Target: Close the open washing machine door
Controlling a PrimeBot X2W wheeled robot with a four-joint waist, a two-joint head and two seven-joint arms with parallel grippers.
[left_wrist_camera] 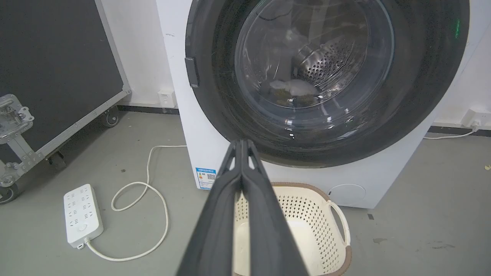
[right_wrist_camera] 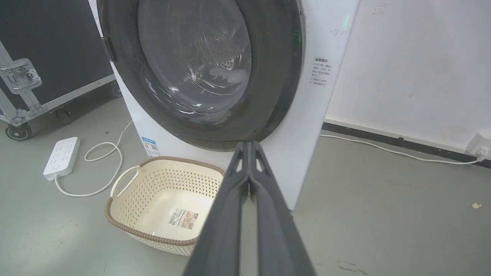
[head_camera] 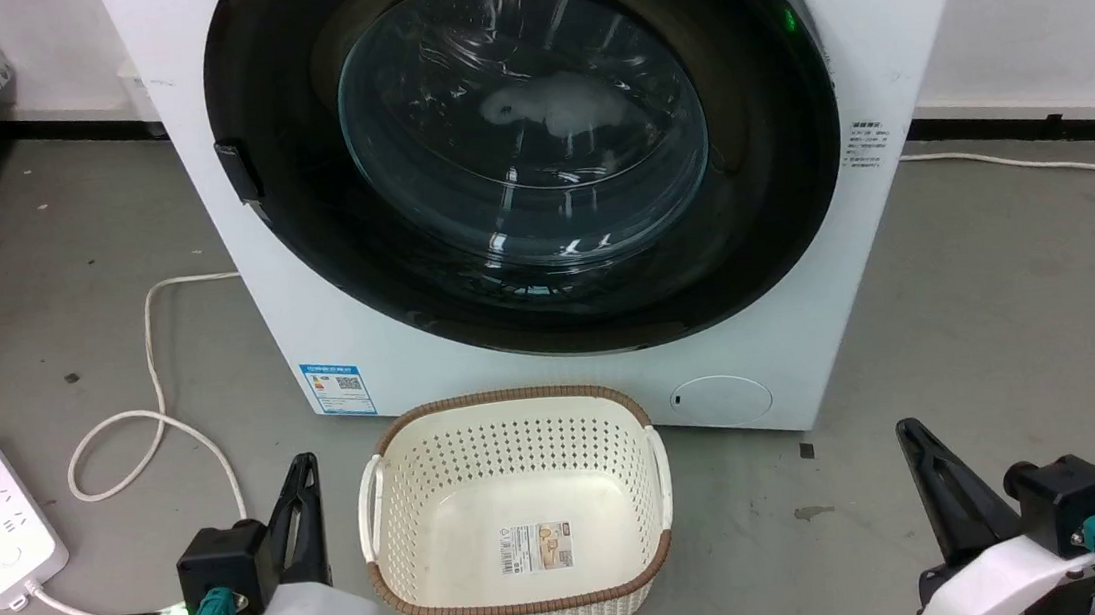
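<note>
Beyond left pincer (head_camera: 304, 464), washing machine door (head_camera: 520, 129)

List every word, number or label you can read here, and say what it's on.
None of the text can be read.
Too small: the blue sticker with a QR code, low on the washing machine front.
Blurred: the black print on the front, right of the door.
Too small: the barcode label on the floor of the basket.
</note>
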